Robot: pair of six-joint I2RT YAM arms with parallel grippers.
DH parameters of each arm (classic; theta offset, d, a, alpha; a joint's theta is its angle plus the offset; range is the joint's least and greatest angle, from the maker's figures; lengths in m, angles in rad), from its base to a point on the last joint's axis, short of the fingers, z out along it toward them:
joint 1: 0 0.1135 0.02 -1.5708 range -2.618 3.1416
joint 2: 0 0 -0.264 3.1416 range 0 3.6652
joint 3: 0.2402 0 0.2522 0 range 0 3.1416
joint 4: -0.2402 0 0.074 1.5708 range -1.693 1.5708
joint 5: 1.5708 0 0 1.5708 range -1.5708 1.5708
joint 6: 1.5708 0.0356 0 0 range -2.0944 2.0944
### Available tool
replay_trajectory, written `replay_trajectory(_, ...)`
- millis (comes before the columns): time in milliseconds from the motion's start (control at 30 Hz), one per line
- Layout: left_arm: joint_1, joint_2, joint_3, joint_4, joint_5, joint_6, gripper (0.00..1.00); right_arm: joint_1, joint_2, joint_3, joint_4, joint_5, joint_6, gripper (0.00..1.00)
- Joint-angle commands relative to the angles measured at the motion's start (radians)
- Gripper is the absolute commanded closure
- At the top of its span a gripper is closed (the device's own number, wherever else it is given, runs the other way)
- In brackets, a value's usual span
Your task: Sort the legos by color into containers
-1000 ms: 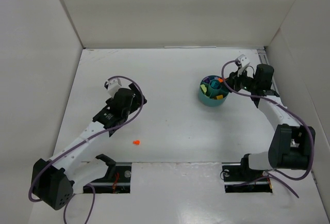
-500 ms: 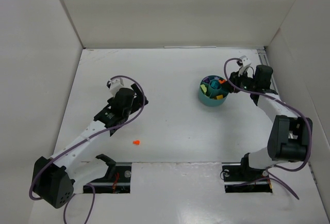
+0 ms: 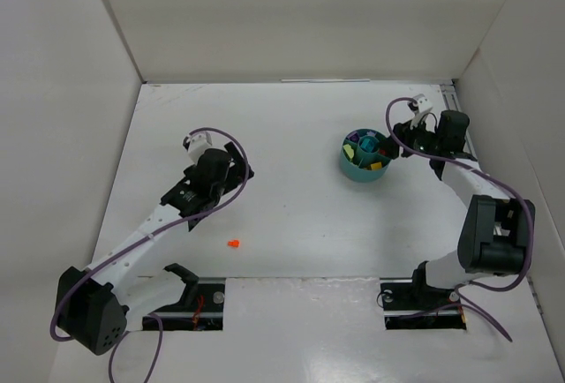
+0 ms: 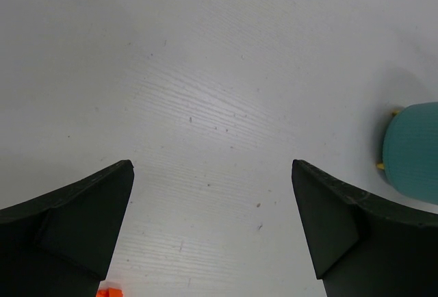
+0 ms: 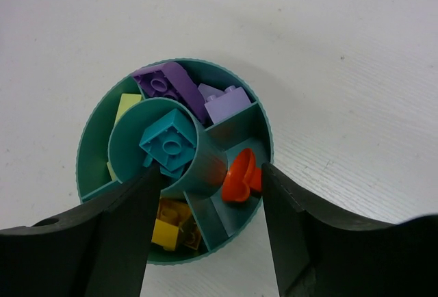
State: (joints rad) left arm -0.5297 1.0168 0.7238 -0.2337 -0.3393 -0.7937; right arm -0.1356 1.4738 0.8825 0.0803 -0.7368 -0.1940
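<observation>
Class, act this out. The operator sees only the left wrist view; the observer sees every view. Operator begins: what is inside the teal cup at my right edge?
Observer: The teal cup has dividers; a teal brick sits in its round centre.
Operator: Any orange inside?
Observer: Yes, one orange piece in an outer compartment.
Operator: And the orange speck at my bottom edge?
Observer: A lone orange brick on the table, apart from the left pincer.

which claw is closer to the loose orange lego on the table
Left. The left claw hangs open a little past the orange lego, on its far side. The right claw is far off to the right, at the teal cup.
</observation>
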Motion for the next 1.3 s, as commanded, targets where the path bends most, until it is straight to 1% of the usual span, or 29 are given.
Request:
replay_trajectory(0,0.004,-0.023,0.043,-0.027,0.000,-0.010,0.00,-0.010,-0.042,0.032,0.049,-0.010,0.004,0.35)
replay_trajectory(133,0.004,-0.023,0.043,-0.113,0.010,-0.057,0.00,-0.010,-0.110,0.010,0.049,0.005,-0.021,0.33)
replay_trajectory(167,0.004,-0.023,0.033,-0.134,0.020,-0.070,0.00,-0.010,-0.130,0.010,0.049,0.032,-0.030,0.29)
replay_trajectory(233,0.004,-0.023,0.023,-0.205,0.045,-0.102,0.02,-0.010,-0.177,-0.025,0.032,0.071,-0.051,0.28)
replay_trajectory(267,0.004,-0.023,0.006,-0.228,0.054,-0.128,0.04,-0.010,-0.232,-0.036,0.023,0.094,-0.074,0.26)
replay_trajectory(300,0.004,-0.023,-0.003,-0.286,0.054,-0.153,0.05,-0.010,-0.260,-0.046,0.012,0.140,-0.088,0.21)
replay_trajectory(367,-0.013,-0.023,-0.033,-0.341,0.054,-0.202,0.09,-0.010,-0.344,-0.085,-0.028,0.189,-0.119,0.16)
replay_trajectory(400,-0.027,-0.023,-0.044,-0.369,0.054,-0.263,0.09,-0.010,-0.371,-0.097,-0.042,0.233,-0.128,0.10)
replay_trajectory(433,-0.042,-0.023,-0.066,-0.413,0.054,-0.288,0.11,-0.010,-0.395,-0.109,-0.054,0.253,-0.128,0.00)
replay_trajectory(500,-0.075,-0.023,-0.089,-0.446,0.045,-0.338,0.15,-0.010,-0.456,-0.142,-0.097,0.287,-0.160,0.00)
replay_trajectory(533,-0.084,-0.023,-0.101,-0.426,0.068,-0.338,0.21,-0.010,-0.474,-0.151,-0.108,0.316,-0.160,0.00)
replay_trajectory(567,-0.084,-0.023,-0.124,-0.417,0.078,-0.355,0.23,-0.010,-0.489,-0.160,-0.132,0.332,-0.169,0.00)
replay_trajectory(600,-0.107,-0.023,-0.133,-0.417,0.079,-0.366,0.28,-0.010,-0.513,-0.175,-0.142,0.344,-0.179,0.00)
replay_trajectory(633,-0.107,-0.012,-0.133,-0.403,0.091,-0.375,0.32,-0.010,-0.524,-0.175,-0.151,0.353,-0.179,0.00)
replay_trajectory(667,-0.122,0.002,-0.144,-0.403,0.091,-0.386,0.38,-0.010,-0.533,-0.186,-0.160,0.362,-0.191,0.00)
replay_trajectory(733,-0.154,0.022,-0.144,-0.414,0.091,-0.415,0.44,-0.010,-0.543,-0.186,-0.197,0.389,-0.205,0.00)
replay_trajectory(800,-0.191,0.055,-0.132,-0.427,0.100,-0.444,0.45,-0.010,-0.543,-0.186,-0.217,0.411,-0.216,0.00)
replay_trajectory(833,-0.226,0.069,-0.120,-0.441,0.100,-0.467,0.45,-0.010,-0.543,-0.186,-0.229,0.412,-0.226,0.00)
replay_trajectory(867,-0.240,0.084,-0.119,-0.441,0.100,-0.478,0.45,-0.010,-0.543,-0.186,-0.229,0.421,-0.226,0.00)
replay_trajectory(933,-0.271,0.137,-0.086,-0.467,0.100,-0.487,0.49,-0.010,-0.552,-0.186,-0.240,0.421,-0.226,0.00)
replay_trajectory(1033,-0.311,0.207,-0.048,-0.515,0.100,-0.527,0.49,-0.010,-0.552,-0.186,-0.249,0.432,-0.236,0.00)
replay_trajectory(1167,-0.341,0.278,-0.007,-0.558,0.069,-0.578,0.50,-0.010,-0.552,-0.186,-0.249,0.442,-0.245,0.00)
replay_trajectory(1267,-0.342,0.301,0.015,-0.573,0.042,-0.588,0.51,-0.010,-0.543,-0.186,-0.249,0.442,-0.245,0.00)
